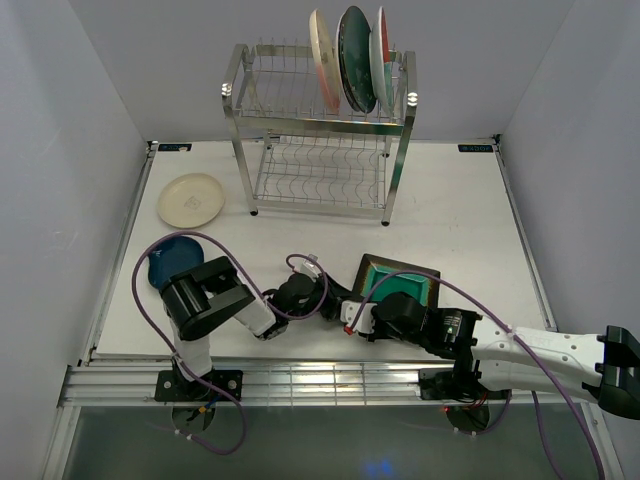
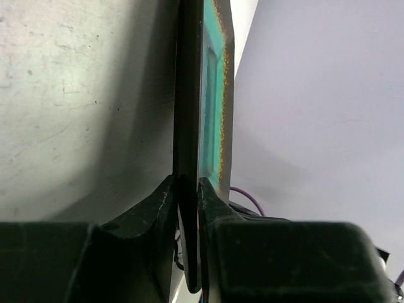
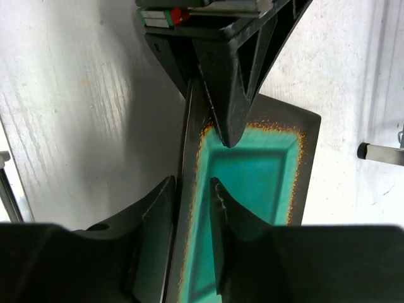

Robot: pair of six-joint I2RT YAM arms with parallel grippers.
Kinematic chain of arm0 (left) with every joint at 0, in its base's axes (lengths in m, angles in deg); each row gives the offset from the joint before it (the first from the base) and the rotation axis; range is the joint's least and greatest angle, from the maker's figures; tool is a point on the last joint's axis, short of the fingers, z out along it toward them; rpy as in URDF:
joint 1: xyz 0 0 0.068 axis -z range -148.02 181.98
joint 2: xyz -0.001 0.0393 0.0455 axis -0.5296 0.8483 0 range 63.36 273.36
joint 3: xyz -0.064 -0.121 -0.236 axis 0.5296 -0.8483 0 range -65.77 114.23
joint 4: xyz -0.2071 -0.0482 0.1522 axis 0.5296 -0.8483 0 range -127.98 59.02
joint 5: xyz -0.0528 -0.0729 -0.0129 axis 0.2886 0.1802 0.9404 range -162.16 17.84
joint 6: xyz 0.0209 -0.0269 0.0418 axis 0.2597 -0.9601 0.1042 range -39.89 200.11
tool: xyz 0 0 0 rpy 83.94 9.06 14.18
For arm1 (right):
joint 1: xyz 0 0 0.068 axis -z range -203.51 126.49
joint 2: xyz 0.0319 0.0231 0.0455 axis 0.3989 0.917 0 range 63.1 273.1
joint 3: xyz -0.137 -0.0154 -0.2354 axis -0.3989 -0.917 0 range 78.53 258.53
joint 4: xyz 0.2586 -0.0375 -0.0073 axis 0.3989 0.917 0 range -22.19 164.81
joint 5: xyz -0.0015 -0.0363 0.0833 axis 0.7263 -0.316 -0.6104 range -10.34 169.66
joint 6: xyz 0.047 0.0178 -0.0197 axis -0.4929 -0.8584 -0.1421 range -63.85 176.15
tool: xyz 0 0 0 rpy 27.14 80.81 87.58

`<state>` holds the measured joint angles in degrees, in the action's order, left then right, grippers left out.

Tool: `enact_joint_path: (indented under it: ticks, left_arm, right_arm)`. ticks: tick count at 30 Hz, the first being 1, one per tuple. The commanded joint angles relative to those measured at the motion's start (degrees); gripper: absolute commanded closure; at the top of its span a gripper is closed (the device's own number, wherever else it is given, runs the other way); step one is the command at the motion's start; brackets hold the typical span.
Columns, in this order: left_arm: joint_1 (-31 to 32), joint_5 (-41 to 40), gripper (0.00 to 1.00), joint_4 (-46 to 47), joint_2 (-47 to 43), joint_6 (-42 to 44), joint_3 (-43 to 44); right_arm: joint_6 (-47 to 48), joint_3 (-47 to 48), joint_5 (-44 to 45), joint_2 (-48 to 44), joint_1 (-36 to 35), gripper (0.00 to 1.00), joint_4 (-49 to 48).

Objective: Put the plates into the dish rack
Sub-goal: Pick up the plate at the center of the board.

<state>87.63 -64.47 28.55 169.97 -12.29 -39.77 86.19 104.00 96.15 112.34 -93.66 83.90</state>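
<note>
At the near middle of the tabletop (image 1: pixel 470 220), well short of the dish rack (image 1: pixel 320 150), the square green plate (image 1: pixel 412 278) stands tilted on edge. Both arms reach low and inward to its left edge. The left claw (image 2: pixel 188 189) pinches the rim. The right claw (image 3: pixel 192 184) straddles the same edge, narrow; I cannot tell whether it is gripping.

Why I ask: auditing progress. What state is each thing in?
Square green plate: tilted, between both grippers.
Left gripper: shut on its rim.
Right gripper: astride the rim, grip unclear.
Dish rack: upright, three plates standing in top tier.
Cream plate: flat on table.
Dark blue plate: flat on table.
</note>
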Motion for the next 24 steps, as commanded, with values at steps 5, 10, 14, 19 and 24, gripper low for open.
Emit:
enact_joint_path:
  ticks: [5,10,14,19,24]
  left_arm:
    - [1.3,-2.5,1.00,-8.7,-9.1,2.4,1.8]
    - [1.4,-4.4,1.00,-22.4,-11.5,5.2,5.0]
    - [1.5,-6.4,1.00,-28.0,-13.2,6.2,5.4]
    - [1.4,-11.1,1.00,-31.6,-19.0,7.3,2.2]
    - [1.5,-15.2,1.00,-36.8,-25.5,9.8,0.5]
  right_arm:
    - [-0.5,2.9,-0.5,-0.4,-0.3,0.52,-3.1]
    - [-0.5,3.2,-0.1,-0.7,-0.3,0.39,-2.6]
    - [-0.4,3.3,0.2,-1.6,-0.3,0.31,-2.6]
    - [-0.7,3.1,2.0,-2.7,-0.3,0.26,-3.5]
    - [-2.0,3.1,7.0,-2.4,-0.3,0.23,-5.8]
